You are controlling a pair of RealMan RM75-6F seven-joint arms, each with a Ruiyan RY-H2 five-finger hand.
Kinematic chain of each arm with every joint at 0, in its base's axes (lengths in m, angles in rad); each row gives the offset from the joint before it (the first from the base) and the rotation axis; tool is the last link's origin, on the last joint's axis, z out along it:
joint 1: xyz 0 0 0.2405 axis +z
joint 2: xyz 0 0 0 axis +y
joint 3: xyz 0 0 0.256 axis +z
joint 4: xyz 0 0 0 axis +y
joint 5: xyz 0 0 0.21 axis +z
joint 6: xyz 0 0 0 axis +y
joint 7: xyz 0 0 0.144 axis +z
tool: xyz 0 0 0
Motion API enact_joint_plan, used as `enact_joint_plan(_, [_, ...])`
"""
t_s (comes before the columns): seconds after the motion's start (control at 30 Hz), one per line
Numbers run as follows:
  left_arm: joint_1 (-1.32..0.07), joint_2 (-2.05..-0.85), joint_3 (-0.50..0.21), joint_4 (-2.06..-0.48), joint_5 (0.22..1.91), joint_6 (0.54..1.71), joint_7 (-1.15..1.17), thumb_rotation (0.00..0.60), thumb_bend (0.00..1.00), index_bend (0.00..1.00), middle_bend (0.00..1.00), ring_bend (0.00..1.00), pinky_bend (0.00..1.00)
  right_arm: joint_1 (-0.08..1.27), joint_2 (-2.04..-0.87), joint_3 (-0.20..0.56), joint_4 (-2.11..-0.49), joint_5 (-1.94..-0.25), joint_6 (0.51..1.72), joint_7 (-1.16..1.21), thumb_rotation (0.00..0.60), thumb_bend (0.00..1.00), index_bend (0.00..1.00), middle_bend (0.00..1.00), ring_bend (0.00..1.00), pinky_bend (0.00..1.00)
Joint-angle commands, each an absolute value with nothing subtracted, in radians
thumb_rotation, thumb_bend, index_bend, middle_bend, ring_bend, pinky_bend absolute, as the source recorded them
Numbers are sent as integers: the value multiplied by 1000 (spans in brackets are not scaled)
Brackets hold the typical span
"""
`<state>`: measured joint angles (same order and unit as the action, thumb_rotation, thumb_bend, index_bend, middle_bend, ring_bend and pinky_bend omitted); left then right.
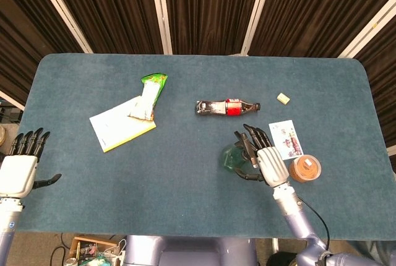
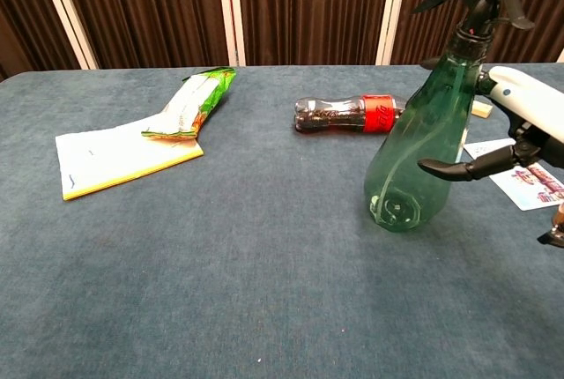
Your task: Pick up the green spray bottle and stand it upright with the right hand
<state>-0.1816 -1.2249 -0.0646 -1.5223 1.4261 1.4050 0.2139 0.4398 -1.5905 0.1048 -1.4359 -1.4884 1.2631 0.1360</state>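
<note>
The right hand [image 2: 529, 137] grasps the green spray bottle [image 2: 421, 154] from its side, thumb across the body; the bottle is near upright, tilted slightly, its base at or just above the table [image 2: 220, 291], on the near side of the lying cola bottle [image 2: 344, 115]; contact cannot be confirmed. Recommended: level the base flat onto the cloth before loosening the fingers; release slowly, withdrawing sideways, away from the cola bottle. The left hand [image 1: 18, 167] is released, fingers apart, far from the bottle.
</note>
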Motion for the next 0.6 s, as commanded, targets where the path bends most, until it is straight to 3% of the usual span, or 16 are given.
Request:
enact_joint_plan(0.03, [-181,-1224,-64,-1523,1426,1405,212,600,9,0,0,0,47,444,-1574,110,-1452,-1485,1257,127,600,337,53,0,0,0])
enact_joint_plan(0.17, [-181,-1224,-65,-1524,1428,1407,211,600,9,0,0,0,47,448,-1555,117,-1471,-1480,1252,96,600,313,0,0,0,0])
enact_joint_plan(0.6, [-184,-1223,-64,-1521,1431,1403,204,600,9,0,0,0,47,462,-1513,142,-1529,-1455,1233,17,600,290,0,0,0,0])
